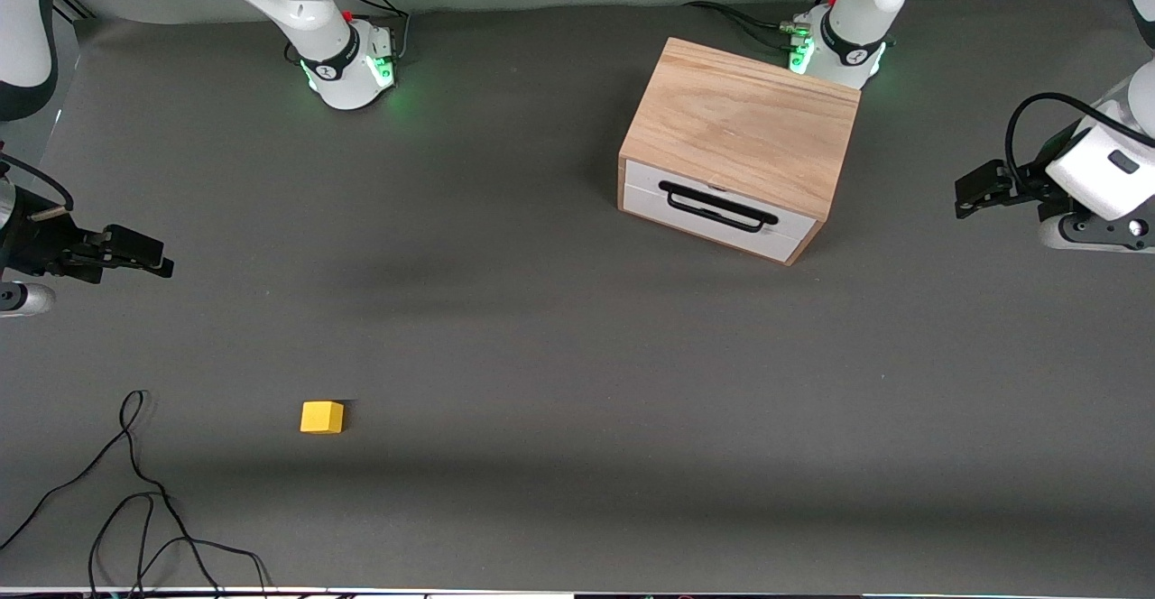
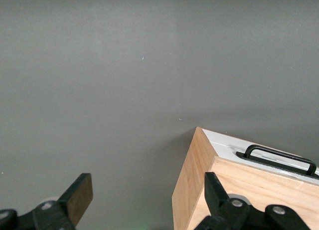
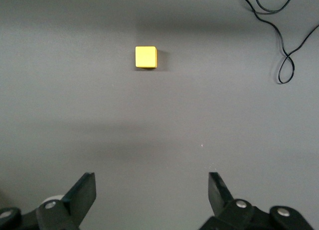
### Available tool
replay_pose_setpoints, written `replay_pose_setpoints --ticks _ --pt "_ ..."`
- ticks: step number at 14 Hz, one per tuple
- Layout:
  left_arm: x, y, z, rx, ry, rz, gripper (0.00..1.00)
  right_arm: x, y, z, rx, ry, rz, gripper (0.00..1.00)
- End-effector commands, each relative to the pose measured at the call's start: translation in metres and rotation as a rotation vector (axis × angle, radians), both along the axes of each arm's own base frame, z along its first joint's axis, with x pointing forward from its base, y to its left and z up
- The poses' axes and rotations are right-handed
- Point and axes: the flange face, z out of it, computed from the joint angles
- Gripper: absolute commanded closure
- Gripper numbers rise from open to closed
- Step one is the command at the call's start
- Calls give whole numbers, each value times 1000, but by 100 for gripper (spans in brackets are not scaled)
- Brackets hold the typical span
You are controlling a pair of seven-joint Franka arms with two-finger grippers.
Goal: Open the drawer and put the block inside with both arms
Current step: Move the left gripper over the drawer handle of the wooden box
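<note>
The light wooden cabinet (image 1: 740,125) stands close to the left arm's base, its white drawer (image 1: 713,220) pushed in, with a black bar handle (image 1: 717,207). The small yellow block (image 1: 321,417) lies on the grey table toward the right arm's end, nearer the front camera. My left gripper (image 1: 973,193) hangs open and empty over the table beside the cabinet, at the left arm's end; its wrist view shows the cabinet's side (image 2: 192,185) and the handle (image 2: 279,157) past the gripper (image 2: 148,185). My right gripper (image 1: 149,256) hangs open and empty over the table at the right arm's end; the block (image 3: 146,57) shows ahead of the gripper (image 3: 152,185).
A loose black cable (image 1: 135,491) curls on the table near the front edge at the right arm's end, beside the block; it also shows in the right wrist view (image 3: 279,40). The arms' green-lit bases (image 1: 352,67) (image 1: 835,49) stand along the table's back edge.
</note>
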Motion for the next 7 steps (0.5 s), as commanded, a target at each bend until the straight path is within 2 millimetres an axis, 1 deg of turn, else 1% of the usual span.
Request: replay_pose_setpoints --ticks 1,2,4,7 --pt "-3 1 1 -8 5 -18 0 -4 1 9 -20 -5 -8 0" --pt "-3 2 -1 -8 8 -17 0 -2 1 13 -25 -14 -3 0" --pt "-3 2 -3 -8 11 -17 0 1 -2 6 -23 -5 -9 0" --pt "-3 1 -4 -8 13 -18 0 0 0 4 -26 1 -4 0"
